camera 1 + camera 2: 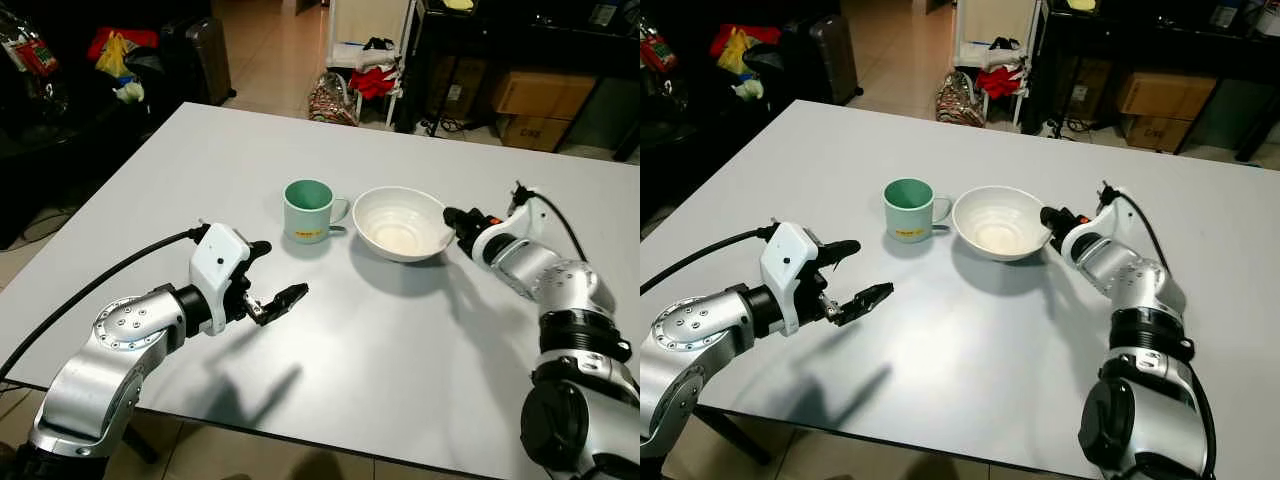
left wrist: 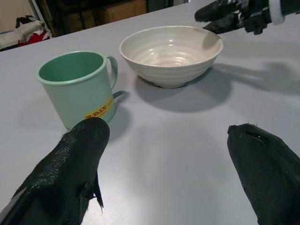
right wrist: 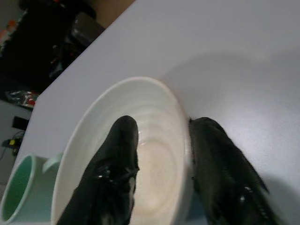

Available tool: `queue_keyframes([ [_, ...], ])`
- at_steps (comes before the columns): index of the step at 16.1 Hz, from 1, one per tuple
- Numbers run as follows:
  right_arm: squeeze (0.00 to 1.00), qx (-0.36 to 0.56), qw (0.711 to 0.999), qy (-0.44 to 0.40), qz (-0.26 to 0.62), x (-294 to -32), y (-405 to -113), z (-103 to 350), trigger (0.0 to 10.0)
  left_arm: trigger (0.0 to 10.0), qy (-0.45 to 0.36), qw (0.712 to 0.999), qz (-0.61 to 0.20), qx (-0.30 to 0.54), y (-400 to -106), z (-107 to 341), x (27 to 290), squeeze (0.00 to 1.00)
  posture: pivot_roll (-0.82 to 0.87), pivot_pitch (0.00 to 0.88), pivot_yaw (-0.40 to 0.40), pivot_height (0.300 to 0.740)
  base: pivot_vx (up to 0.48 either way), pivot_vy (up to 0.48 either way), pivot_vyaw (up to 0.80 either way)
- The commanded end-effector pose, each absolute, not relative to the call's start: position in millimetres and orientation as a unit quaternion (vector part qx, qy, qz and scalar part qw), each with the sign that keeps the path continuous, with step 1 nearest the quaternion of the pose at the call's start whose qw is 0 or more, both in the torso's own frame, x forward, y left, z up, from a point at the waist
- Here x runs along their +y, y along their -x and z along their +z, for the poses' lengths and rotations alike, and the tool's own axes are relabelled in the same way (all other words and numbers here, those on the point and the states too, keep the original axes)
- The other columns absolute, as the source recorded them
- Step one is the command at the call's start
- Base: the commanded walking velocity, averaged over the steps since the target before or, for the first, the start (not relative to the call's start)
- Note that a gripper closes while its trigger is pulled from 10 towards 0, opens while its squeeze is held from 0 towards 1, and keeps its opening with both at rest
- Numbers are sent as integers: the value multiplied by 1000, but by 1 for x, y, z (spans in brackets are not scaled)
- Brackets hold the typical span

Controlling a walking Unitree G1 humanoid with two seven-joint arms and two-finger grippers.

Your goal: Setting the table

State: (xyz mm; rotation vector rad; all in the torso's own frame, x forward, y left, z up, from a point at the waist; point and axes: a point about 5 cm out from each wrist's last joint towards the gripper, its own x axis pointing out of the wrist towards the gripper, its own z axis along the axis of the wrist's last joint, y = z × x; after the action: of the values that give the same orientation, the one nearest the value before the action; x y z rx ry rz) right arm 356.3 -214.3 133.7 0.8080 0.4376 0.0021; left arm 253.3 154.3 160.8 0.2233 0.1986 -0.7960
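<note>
Right gripper (image 3: 161, 164) at the rim of the white bowl (image 1: 400, 222), on the bowl's right side: one black finger inside the basin, the other outside against the wall, rim between them. Fingers straddle the rim closely; whether they actually pinch it cannot be told from the wrist view. Bowl sits upright on the grey table (image 1: 400, 370), roughly mid-table, ribbed interior, nothing visible in it. Just to its left stands a green mug (image 1: 308, 210), upright, handle turned toward the bowl, yellow label on its near face; handle close to the bowl's wall, contact uncertain. Left gripper (image 1: 272, 282) hovers above the table nearer the robot, to the left of and below the mug in the head views, fingers spread apart, holding nothing. Its wrist camera looks between the two fingertips (image 2: 75, 164) toward the mug and bowl, both ahead of it and apart from it. Beyond the far table edge: a suitcase (image 1: 208, 55) on the floor at left, cardboard boxes (image 1: 540, 105) under dark shelving at right, a patterned bag (image 1: 332, 100) beside a white frame.
</note>
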Motion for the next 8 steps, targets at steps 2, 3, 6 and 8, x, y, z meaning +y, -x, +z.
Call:
queue_keyframes([
  [2, 1000, 209, 896, -392, 4, -220, -343, 137, 10000, 10000, -111, 912, -383, 92, -255, 163, 155, 0, -70, 0, -52, 740, 0, 0, 0],
  [3, 1000, 208, 898, -387, 8, -221, -336, 138, 10000, 10000, -109, 915, -376, 93, -256, 163, 157, 0, -77, 0, -43, 740, 0, 0, 0],
  [6, 1000, 181, 911, -369, 30, -222, -311, 157, 10000, 10000, -109, 935, -326, 90, -267, 163, 167, 0, -90, 0, -19, 740, 0, 0, 0],
  [8, 1000, 165, 921, -349, 42, -221, -290, 169, 10000, 10000, -92, 948, -295, 78, -270, 167, 170, 0, -95, 0, -6, 740, 0, 0, 0],
])
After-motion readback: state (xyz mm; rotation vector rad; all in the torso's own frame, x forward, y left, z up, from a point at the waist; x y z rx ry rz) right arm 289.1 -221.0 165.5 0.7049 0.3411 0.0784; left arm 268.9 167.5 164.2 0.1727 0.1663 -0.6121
